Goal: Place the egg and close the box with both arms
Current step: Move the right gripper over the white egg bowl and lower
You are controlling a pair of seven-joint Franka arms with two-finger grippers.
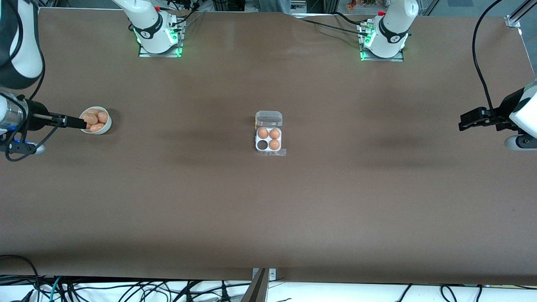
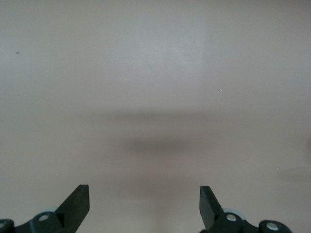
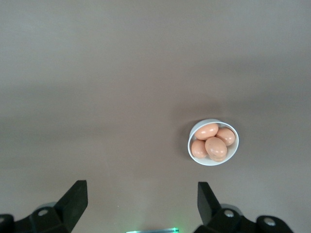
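While both arms hang above the ends of the brown table (image 1: 268,218), the count of items on it reads as follows: one box (image 1: 269,140), one round white bowl (image 1: 100,124), and two groups of eggs. Three brown eggs (image 1: 269,137) occupy three of the four cells of the box, and the cell nearest the front camera toward the right arm's end is vacant and dark. Its transparent lid (image 1: 269,118) is hinged open, at the edge of the tray farther from the front camera. Five eggs (image 3: 212,141) lie heaped in the bowl. At mid-table, the box is well apart from both grippers. With fingers spread wide and nothing between them, the right gripper (image 1: 77,122) hangs over the bowl at the right arm's end. Equally wide and unloaded, the left gripper (image 1: 465,121) hangs over bare table at the left arm's end.
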